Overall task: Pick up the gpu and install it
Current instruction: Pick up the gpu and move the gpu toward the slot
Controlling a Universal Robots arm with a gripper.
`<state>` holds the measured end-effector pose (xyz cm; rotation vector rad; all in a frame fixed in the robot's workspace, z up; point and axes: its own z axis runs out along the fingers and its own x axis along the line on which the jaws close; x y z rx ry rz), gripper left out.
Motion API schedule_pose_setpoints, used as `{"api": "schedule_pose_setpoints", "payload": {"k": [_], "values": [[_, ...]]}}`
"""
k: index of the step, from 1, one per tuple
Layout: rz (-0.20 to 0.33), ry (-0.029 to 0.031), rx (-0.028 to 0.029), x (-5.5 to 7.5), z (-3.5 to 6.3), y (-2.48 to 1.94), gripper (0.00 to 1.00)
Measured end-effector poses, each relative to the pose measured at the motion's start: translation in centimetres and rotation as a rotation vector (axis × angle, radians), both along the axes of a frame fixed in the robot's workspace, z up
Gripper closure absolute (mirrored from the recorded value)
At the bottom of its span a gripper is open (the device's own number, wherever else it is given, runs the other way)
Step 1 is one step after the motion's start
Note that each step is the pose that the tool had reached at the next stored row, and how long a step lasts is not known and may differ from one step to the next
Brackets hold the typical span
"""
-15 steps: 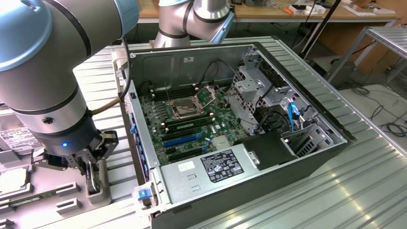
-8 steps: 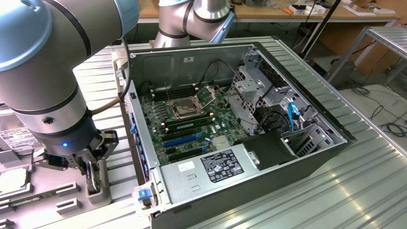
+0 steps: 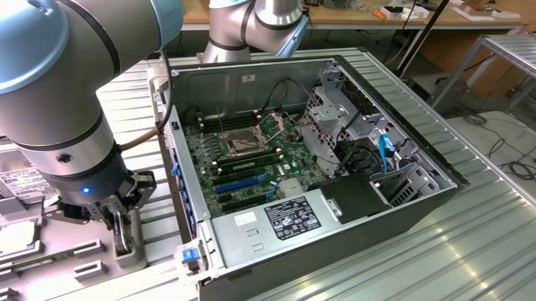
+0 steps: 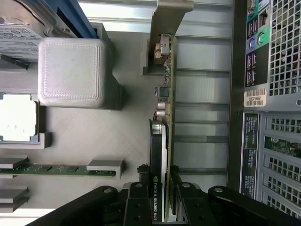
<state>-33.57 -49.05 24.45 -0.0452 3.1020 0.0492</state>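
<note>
gpu (image 4: 158, 141) standing on edge in its slot on the grey tray (image 4: 89, 136), we see the gripper (image 4: 160, 173) fingers clamped on both its faces, sitting around 8 o'clock from the open pc case (image 3: 418, 210) in the exterior view

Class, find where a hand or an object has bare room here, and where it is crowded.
Free: the ribbed table on the exterior view's right of the computer case. Crowded: inside the case, and the parts tray, where the gripper grips the gpu.
</note>
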Motion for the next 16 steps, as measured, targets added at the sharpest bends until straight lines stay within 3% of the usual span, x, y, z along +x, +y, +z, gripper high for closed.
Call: {"api": "schedule_pose_setpoints", "payload": {"k": [16], "values": [[0.016,0.0002,-0.0002,0.0,0.1,0.0,0.73]]}}
